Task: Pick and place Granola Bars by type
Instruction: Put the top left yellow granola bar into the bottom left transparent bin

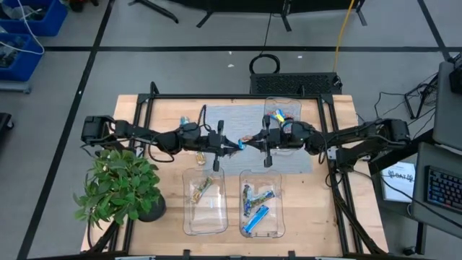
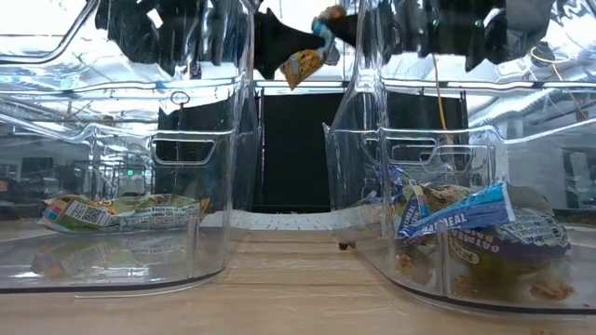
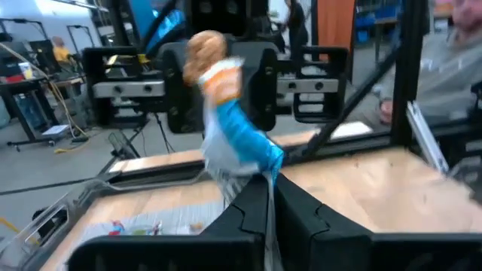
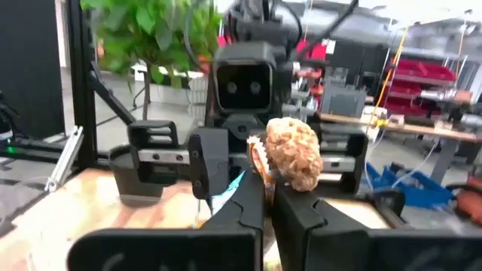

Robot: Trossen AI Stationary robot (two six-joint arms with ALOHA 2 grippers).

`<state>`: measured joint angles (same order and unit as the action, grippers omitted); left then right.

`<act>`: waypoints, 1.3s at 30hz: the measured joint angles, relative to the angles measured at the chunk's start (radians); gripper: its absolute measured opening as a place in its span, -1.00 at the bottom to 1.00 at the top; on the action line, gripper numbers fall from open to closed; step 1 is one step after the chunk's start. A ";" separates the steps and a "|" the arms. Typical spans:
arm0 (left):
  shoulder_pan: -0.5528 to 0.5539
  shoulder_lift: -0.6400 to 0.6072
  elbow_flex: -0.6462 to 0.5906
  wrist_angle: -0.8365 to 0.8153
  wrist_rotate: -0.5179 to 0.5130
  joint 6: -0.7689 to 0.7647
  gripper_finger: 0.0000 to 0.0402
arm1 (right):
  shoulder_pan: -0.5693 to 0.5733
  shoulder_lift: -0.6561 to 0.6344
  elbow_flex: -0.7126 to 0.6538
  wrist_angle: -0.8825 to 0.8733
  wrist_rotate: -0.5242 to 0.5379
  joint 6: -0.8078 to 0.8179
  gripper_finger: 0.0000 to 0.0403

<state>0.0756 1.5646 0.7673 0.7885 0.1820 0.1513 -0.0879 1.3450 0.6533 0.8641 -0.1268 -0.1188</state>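
One blue-wrapped granola bar [image 1: 241,144] hangs in the air above the grey mat, between both grippers. In the low view the bar [image 2: 305,60] is tilted, high above the two near trays. My left gripper [image 1: 235,146] comes from the table's left and is shut on the bar's blue end. My right gripper [image 1: 250,141] comes from the right and is shut on the other end, which carries an oat-cluster picture. Each wrist view shows the other arm's gripper facing it close behind the bar. My left gripper [image 3: 269,181] pinches the bar's blue end [image 3: 256,154] between its two shut fingers, level from the table's left. The bar is lifted clear and runs away from the fingers toward the other gripper. My right gripper [image 4: 269,188] pinches the bar's end with the oat picture [image 4: 290,154] between its two shut fingers, level from the table's right. The blue part of the wrapper [image 4: 232,188] runs on toward the left gripper.
Two clear trays stand near the table's near edge: the left tray [image 1: 204,224] holds a tan-green bar [image 1: 201,188], the right tray [image 1: 278,217] holds blue bars [image 1: 256,217]. A third tray [image 1: 283,105] with bars stands at the far edge. A potted plant [image 1: 119,188] fills the near left corner.
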 joint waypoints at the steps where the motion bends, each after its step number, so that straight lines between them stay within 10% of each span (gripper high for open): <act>1: 0.000 -0.009 0.000 -0.001 -0.001 -0.011 -0.86 | 0.000 -0.014 0.000 -0.008 -0.002 -0.004 -0.98; 16: 0.004 -0.107 0.002 -0.084 -0.036 0.018 -0.65 | 0.016 -0.073 -0.001 -0.126 -0.008 0.002 -1.00; 30: 0.035 -0.317 0.002 -0.306 -0.476 0.132 -0.82 | 0.141 -0.017 0.003 -0.068 -0.007 0.006 -1.00; 39: 0.114 -0.341 0.000 -0.326 -0.508 0.146 -0.82 | 0.233 0.138 0.151 -0.107 -0.021 0.000 -1.00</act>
<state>0.1894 1.2240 0.7670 0.4628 -0.3256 0.2976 0.1452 1.4827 0.8039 0.7571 -0.1476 -0.1193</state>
